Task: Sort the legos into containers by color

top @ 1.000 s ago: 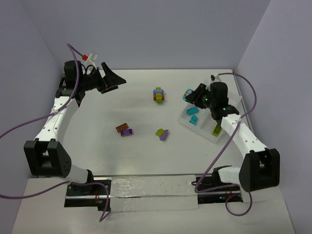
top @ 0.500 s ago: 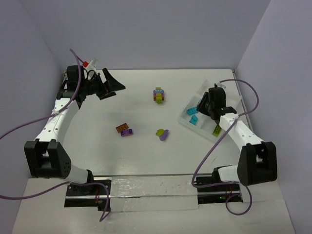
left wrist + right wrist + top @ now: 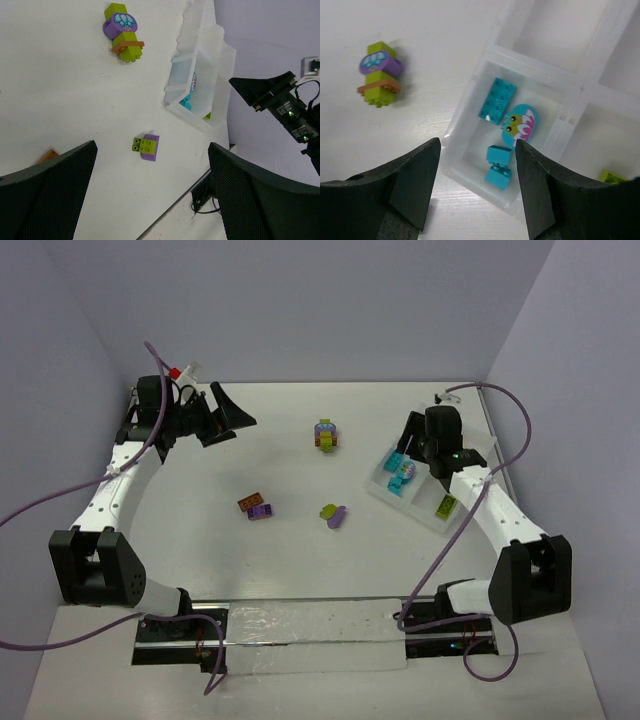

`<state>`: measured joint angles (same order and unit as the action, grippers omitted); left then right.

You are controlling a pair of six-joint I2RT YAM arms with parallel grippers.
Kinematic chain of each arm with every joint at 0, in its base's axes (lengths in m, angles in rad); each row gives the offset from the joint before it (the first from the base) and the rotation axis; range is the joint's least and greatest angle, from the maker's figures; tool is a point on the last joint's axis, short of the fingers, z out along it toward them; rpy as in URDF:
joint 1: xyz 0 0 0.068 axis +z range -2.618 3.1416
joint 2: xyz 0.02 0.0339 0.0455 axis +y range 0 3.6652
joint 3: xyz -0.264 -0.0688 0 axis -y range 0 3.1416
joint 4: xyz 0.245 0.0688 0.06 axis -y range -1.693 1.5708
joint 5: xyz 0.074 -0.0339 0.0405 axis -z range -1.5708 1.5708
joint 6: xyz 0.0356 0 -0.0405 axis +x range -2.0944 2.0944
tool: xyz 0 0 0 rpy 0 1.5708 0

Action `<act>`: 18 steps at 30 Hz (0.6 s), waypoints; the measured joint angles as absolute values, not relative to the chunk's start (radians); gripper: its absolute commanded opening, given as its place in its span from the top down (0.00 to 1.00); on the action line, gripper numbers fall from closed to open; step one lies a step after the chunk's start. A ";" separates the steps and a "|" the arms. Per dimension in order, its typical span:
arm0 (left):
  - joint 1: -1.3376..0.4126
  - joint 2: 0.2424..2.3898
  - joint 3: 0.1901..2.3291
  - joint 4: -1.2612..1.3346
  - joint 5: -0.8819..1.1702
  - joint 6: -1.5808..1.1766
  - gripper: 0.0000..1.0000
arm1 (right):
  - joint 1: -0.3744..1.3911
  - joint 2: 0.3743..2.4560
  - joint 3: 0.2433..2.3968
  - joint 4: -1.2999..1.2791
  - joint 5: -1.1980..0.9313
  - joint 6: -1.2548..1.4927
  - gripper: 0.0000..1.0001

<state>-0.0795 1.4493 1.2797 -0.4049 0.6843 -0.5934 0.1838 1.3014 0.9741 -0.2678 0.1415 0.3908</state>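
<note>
My right gripper (image 3: 477, 190) hangs open over the white tray (image 3: 590, 80), with nothing between its fingers. Under it, one compartment holds a long cyan brick (image 3: 497, 100), a round cyan piece with a printed flower (image 3: 521, 125) and two small cyan bricks (image 3: 498, 165). A lime brick (image 3: 612, 176) lies in a nearby compartment. On the table sit a multicoloured clump (image 3: 325, 434), an orange and purple pair (image 3: 256, 507) and a lime-on-purple pair (image 3: 333, 513). My left gripper (image 3: 228, 412) stands wide open at the far left, high above the table.
The tray (image 3: 478, 445) lies at the right side near the wall. In the left wrist view the lime-on-purple pair (image 3: 145, 146) and the clump (image 3: 122, 32) show far below, with the right arm (image 3: 280, 100) beyond the tray (image 3: 200, 65).
My right gripper moved over the tray and opened; the round cyan piece it carried now lies in the cyan compartment. The left arm hardly moved.
</note>
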 measured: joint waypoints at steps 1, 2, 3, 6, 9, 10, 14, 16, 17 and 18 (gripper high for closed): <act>-0.080 1.449 1.280 -0.405 0.683 -0.593 0.01 | 0.218 1.290 0.982 -0.269 0.153 0.374 0.31; -0.080 1.449 1.280 -0.405 0.681 -0.594 0.01 | 0.259 1.281 0.988 -0.269 0.158 0.357 0.31; -0.080 1.448 1.280 -0.407 0.675 -0.593 0.01 | 0.309 1.276 0.995 -0.269 0.163 0.342 0.31; -0.080 1.447 1.280 -0.418 0.650 -0.592 0.01 | 0.460 1.272 1.000 -0.254 0.152 0.311 0.30; -0.080 1.446 1.280 -0.429 0.626 -0.591 0.01 | 0.564 1.274 0.965 -0.221 0.113 0.306 0.26; -0.080 1.445 1.280 -0.433 0.619 -0.591 0.01 | 0.590 1.273 0.942 -0.200 0.116 0.310 0.26; -0.080 1.445 1.280 -0.443 0.602 -0.591 0.01 | 0.656 1.294 0.871 -0.194 0.109 0.327 0.27; -0.080 1.444 1.280 -0.448 0.599 -0.591 0.01 | 0.680 1.347 0.882 -0.208 0.098 0.309 0.28; -0.080 1.444 1.280 -0.450 0.598 -0.591 0.01 | 0.692 1.376 0.891 -0.219 0.101 0.286 0.29; -0.080 1.444 1.280 -0.452 0.598 -0.591 0.01 | 0.709 1.403 0.899 -0.231 0.107 0.257 0.29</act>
